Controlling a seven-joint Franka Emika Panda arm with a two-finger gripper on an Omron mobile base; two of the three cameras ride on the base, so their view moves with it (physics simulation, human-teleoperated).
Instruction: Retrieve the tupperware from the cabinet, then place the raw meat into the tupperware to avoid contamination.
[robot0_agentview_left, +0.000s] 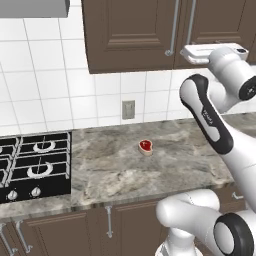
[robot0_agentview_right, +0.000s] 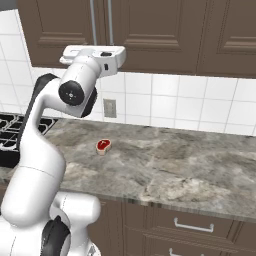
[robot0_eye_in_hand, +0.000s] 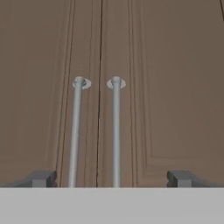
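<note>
- Currently the gripper (robot0_eye_in_hand: 112, 178) is raised in front of the cabinet (robot0_eye_in_hand: 166, 87), with its two dark fingertips (robot0_eye_in_hand: 41, 178) spread wide, one near each lower corner of the hand view.
- Nothing sits between the fingertips; they hold nothing, and no contact with the doors or handles is visible.
- Both cabinet doors are closed, meeting at a thin vertical seam in the middle of the hand view.
- Two long silver bar handles flank that seam: the left handle (robot0_eye_in_hand: 75, 131) and the right handle (robot0_eye_in_hand: 116, 131). Both lie between the spread fingertips, nearer the left one.
- From the left base view, the white hand (robot0_agentview_left: 212, 52) is held level at the lower edge of the cabinet (robot0_agentview_left: 130, 35), just beside the lower ends of the handles (robot0_agentview_left: 172, 30).
- From the right base view, the hand (robot0_agentview_right: 95, 54) is at the same height, directly below the handles (robot0_agentview_right: 93, 22).
- The raw meat (robot0_agentview_left: 145, 146) lies flat on the grey marbled counter (robot0_agentview_left: 190, 155), well below the gripper and apart from it, to the right of the black stove (robot0_agentview_left: 35, 165).
- A wall outlet (robot0_agentview_left: 128, 109) is set in the white tile backsplash behind the meat.
- The tupperware cannot be located behind the closed doors.
</note>
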